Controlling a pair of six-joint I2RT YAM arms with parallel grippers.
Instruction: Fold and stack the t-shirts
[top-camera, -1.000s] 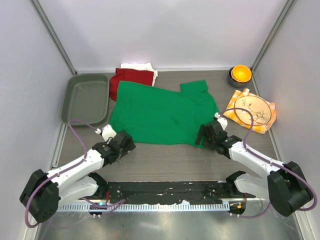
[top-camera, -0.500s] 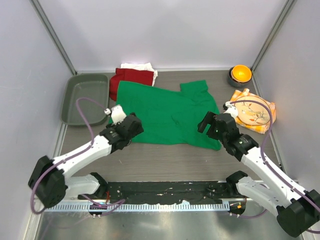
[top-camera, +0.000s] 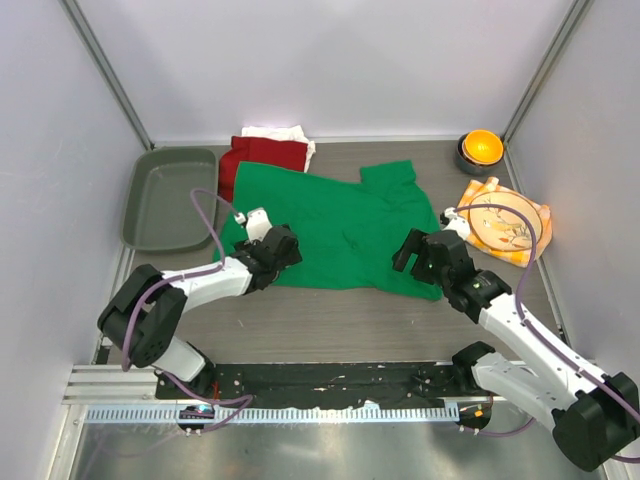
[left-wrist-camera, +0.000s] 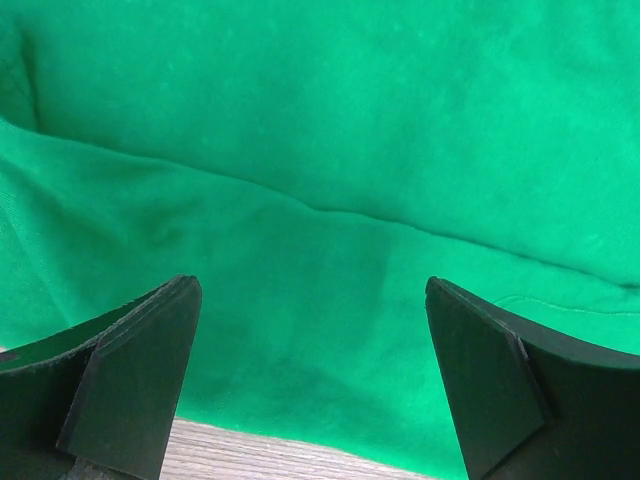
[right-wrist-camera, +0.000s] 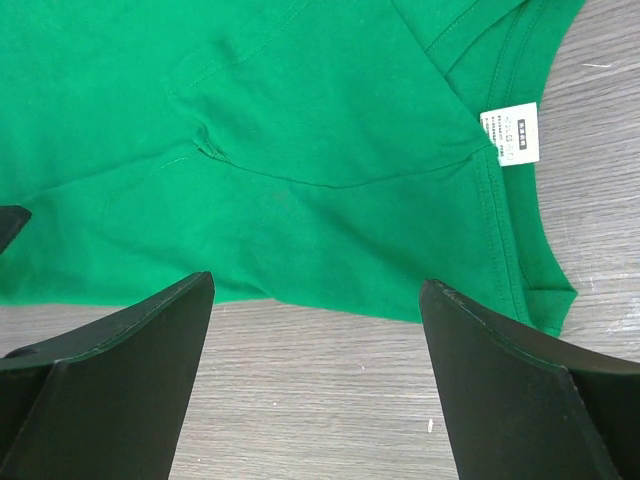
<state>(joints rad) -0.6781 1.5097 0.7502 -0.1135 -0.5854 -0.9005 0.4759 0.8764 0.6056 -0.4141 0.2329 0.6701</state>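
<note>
A bright green t-shirt lies spread flat in the middle of the table. Behind its far left corner sit a dark red t-shirt and a white t-shirt, bunched together. My left gripper is open just over the green shirt's near left edge; the left wrist view shows green cloth between its wide-apart fingers. My right gripper is open over the shirt's near right corner. In the right wrist view the collar and a white neck label show. Neither gripper holds anything.
A grey tray stands at the left. At the back right is an orange bowl, and in front of it a plate lies on an orange-yellow checked napkin. Slanted walls close in both sides.
The left arm has reached forward and right until its gripper sits over the green shirt's near left edge. The right gripper has risen from the near edge toward the shirt's right corner.
</note>
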